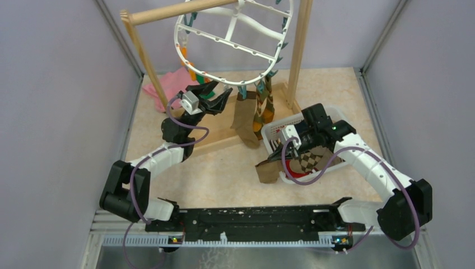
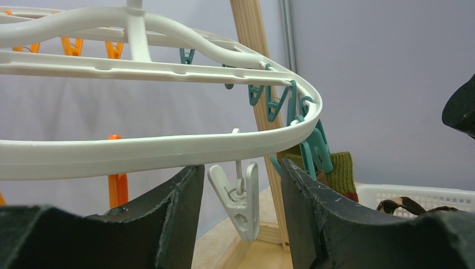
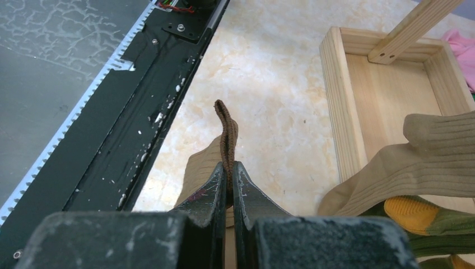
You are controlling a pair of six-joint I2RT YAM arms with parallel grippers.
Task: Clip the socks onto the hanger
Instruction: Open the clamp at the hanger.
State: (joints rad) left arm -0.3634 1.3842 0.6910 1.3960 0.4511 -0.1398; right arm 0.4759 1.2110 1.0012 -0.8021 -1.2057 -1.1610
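Observation:
The white oval hanger [image 1: 235, 39] hangs from the wooden rack; its rim fills the left wrist view [image 2: 168, 145]. My left gripper [image 1: 215, 92] is open just below the rim, and a white clip [image 2: 241, 196] dangles between its fingers [image 2: 179, 213] without touching them. A tan sock [image 1: 243, 120] and an olive sock with orange patches [image 1: 263, 112] hang clipped at the ring's near edge. My right gripper [image 1: 277, 156] is shut on the cuff of another tan-brown sock [image 3: 226, 131], which hangs down to the table [image 1: 268, 171] beside the basket.
A white slotted basket [image 1: 274, 131] at the right holds an argyle sock [image 1: 308, 162]. The wooden rack's base tray [image 3: 386, 84] and post [image 1: 299, 50] stand behind it. A pink cloth [image 1: 168, 84] lies at the back left. The black base rail [image 3: 140, 101] runs along the near edge.

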